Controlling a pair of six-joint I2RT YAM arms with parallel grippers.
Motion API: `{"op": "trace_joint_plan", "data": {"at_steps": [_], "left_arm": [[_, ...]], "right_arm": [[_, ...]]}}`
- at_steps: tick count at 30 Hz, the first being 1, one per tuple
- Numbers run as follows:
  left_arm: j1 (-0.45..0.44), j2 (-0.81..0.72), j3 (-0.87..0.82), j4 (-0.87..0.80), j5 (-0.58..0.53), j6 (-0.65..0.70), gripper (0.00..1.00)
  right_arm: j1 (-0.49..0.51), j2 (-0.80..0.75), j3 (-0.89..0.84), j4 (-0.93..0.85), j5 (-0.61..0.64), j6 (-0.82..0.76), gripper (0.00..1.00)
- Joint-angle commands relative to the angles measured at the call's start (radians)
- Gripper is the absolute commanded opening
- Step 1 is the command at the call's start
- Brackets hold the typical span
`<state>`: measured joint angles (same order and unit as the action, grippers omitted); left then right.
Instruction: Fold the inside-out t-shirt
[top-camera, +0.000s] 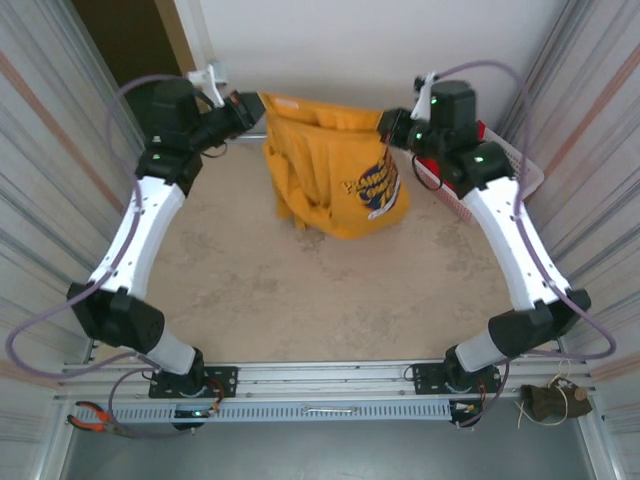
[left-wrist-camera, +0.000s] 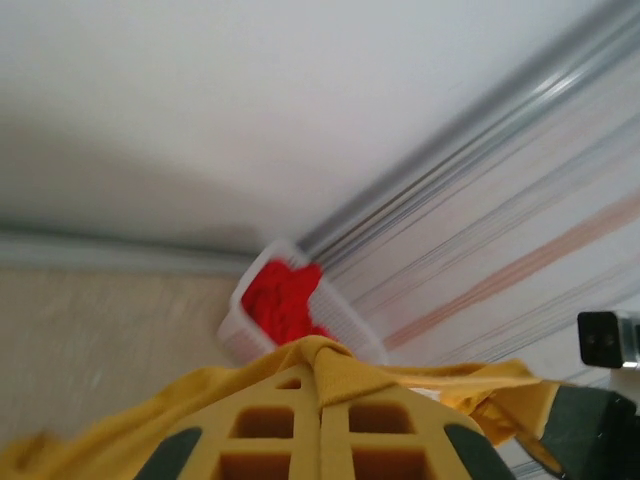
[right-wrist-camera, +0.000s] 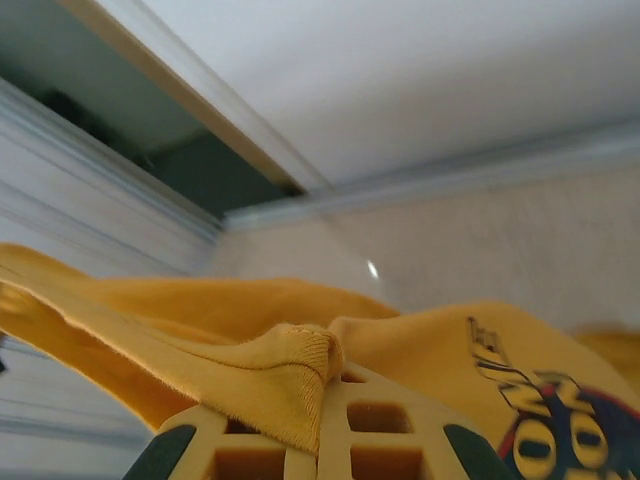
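The mustard-yellow t-shirt (top-camera: 335, 170) hangs in the air at the back of the table, stretched between both grippers, with its blue and white print (top-camera: 372, 185) facing the camera at the lower right. My left gripper (top-camera: 252, 107) is shut on the shirt's upper left edge; in the left wrist view a fold of the yellow fabric (left-wrist-camera: 335, 370) is pinched between the jaws. My right gripper (top-camera: 392, 127) is shut on the upper right edge, where a ribbed hem of the shirt (right-wrist-camera: 290, 375) bunches over the closed jaws. The shirt's lower part droops toward the table.
A white basket (top-camera: 520, 165) holding a red garment (left-wrist-camera: 285, 300) stands at the back right, just behind the right arm. Corrugated walls close in both sides. Pliers (top-camera: 95, 420) lie by the left base, and the tabletop (top-camera: 320, 300) stretches bare in front of the shirt.
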<state>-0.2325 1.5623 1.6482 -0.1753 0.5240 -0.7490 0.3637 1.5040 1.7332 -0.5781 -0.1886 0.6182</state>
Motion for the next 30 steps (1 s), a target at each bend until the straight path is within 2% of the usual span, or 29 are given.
{"op": "trace_joint_plan", "data": {"at_steps": [1,7,10,12,14,17,19,20,22,25,28,30], "left_arm": [[0.008,-0.028,0.023,0.054,0.026,-0.040,0.00],[0.004,-0.007,0.263,0.046,0.051,-0.035,0.00],[0.005,0.025,0.488,0.050,0.008,0.004,0.00],[0.006,0.069,0.676,-0.011,-0.045,0.068,0.00],[0.014,0.091,0.781,-0.024,-0.110,0.094,0.00],[0.039,0.054,0.702,0.119,-0.155,0.034,0.00],[0.041,0.032,0.641,0.138,-0.193,0.026,0.00],[0.041,0.035,0.634,0.111,-0.205,0.027,0.00],[0.048,0.088,0.689,-0.049,-0.233,0.019,0.00],[0.126,0.265,0.847,-0.265,-0.158,-0.121,0.00],[0.191,0.441,0.984,-0.218,-0.009,-0.324,0.00],[0.198,0.510,1.086,-0.144,0.011,-0.407,0.00]], "right_arm": [[-0.001,-0.086,-0.058,0.095,-0.092,0.089,0.00],[0.016,-0.151,0.006,0.161,-0.142,0.131,0.00],[0.003,-0.115,0.234,0.144,-0.152,0.082,0.00],[0.003,-0.092,0.395,0.129,-0.087,0.010,0.00],[-0.003,-0.094,0.460,0.172,-0.028,-0.030,0.00],[-0.030,-0.101,0.483,0.212,-0.011,-0.025,0.00],[-0.039,-0.082,0.491,0.187,-0.036,-0.017,0.00],[-0.041,-0.062,0.501,0.148,-0.035,-0.015,0.00],[-0.050,0.007,0.543,0.033,-0.024,-0.008,0.00],[-0.102,0.185,0.661,-0.155,-0.076,0.036,0.00],[-0.155,0.361,0.814,-0.239,-0.234,0.125,0.00],[-0.173,0.426,0.923,-0.192,-0.356,0.174,0.00]]}}
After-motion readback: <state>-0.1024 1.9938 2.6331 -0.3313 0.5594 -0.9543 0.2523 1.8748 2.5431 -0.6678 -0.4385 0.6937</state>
